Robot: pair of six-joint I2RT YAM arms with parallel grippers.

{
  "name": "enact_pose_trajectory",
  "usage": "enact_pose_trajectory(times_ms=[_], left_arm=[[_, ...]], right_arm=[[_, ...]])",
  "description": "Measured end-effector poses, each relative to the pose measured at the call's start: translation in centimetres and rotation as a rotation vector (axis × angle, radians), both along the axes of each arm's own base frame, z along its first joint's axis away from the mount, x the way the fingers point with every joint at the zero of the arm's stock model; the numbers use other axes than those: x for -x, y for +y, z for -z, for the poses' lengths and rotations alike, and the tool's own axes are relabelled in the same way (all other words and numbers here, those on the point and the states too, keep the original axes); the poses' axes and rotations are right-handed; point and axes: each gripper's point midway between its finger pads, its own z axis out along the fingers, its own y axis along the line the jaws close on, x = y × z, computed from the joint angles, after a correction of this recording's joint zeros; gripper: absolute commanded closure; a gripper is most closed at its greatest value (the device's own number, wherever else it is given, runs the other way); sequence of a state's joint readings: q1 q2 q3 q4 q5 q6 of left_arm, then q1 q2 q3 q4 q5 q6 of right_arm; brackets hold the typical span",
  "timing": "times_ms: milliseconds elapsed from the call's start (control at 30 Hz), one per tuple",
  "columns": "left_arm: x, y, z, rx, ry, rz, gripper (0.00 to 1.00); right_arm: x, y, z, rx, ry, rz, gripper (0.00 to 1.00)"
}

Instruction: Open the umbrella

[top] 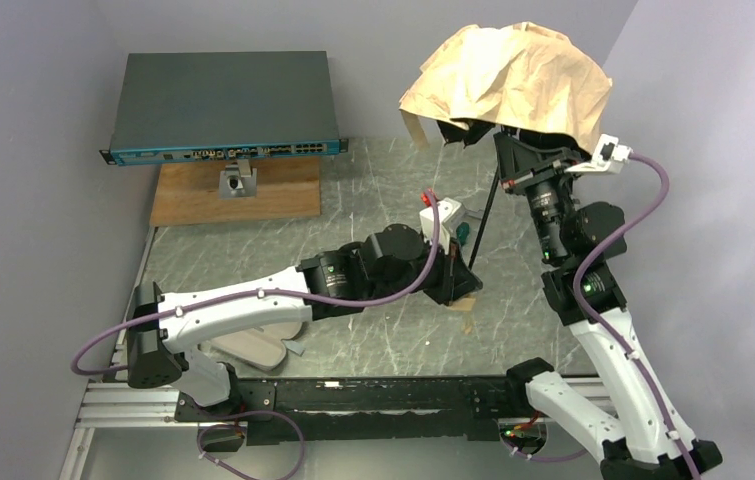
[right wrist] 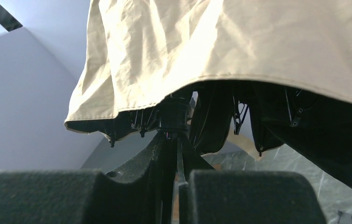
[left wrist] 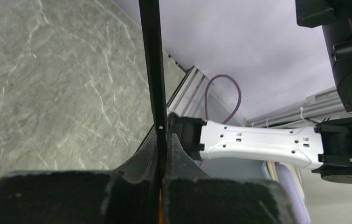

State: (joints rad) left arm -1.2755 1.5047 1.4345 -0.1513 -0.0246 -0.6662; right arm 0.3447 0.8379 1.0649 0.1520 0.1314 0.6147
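- Tan fabric of the umbrella [top: 508, 75] hangs half-spread and crumpled, raised above the counter [top: 373, 190] near its 1 o'clock corner in the top view. By the look of it, the ribs are not locked out.
- Left claw [top: 465, 278] is clamped tight on the low end of the black shaft [top: 483, 215]. Its wrist view shows the shaft pinched between both fingers [left wrist: 139, 165].
- Right claw [top: 505, 146] is closed around the shaft just under the runner [right wrist: 174, 114], with the canopy [right wrist: 239, 42] draped overhead.
- Long axis is the shaft, and it leans. The low end sits at 7 o'clock by the left claw, and the canopy end points up toward 1 o'clock.
- Step in hand, as judged: drive the runner up the shaft.
- Left claw should anchor firmly without twisting. Right claw should travel straight along the shaft line, never across it, until the catch takes.
- Side load risks bending the thin shaft or snagging fabric on the ribs.
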Motion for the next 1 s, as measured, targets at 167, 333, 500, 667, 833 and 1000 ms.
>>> enact_pose_trajectory(times_ms=[167,333,500,667,833,1000], left_arm=[[1.3,0.5,2.3,-0.093,-0.005,0.023,0.96],[1.5,1.5,4.2,-0.188,-0.034,0.013,0.65],[1.3,2.3,5.6,-0.264,-0.078,-0.018,0.51],[0.6,2.0,7.4,-0.324,-0.084,-0.053,0.45],[-0.2,1.2,9.0,-0.391,-0.098,-0.074,0.52],[-0.9,0.6,8.8,-0.396,-0.115,-0.094,0.74]], right_arm=[[1.4,-0.7,2.6,-0.063,0.018,-0.019,1.00],[2.2,-1.6,5.0,-0.124,0.104,-0.001,1.00],[2.0,-3.0,8.5,-0.173,0.238,0.069,1.00],[1.4,-3.2,11.1,-0.183,0.344,0.094,1.00],[1.2,-3.1,13.0,-0.190,0.426,0.101,1.00],[1.0,-2.3,13.1,-0.190,0.480,0.074,1.00]])
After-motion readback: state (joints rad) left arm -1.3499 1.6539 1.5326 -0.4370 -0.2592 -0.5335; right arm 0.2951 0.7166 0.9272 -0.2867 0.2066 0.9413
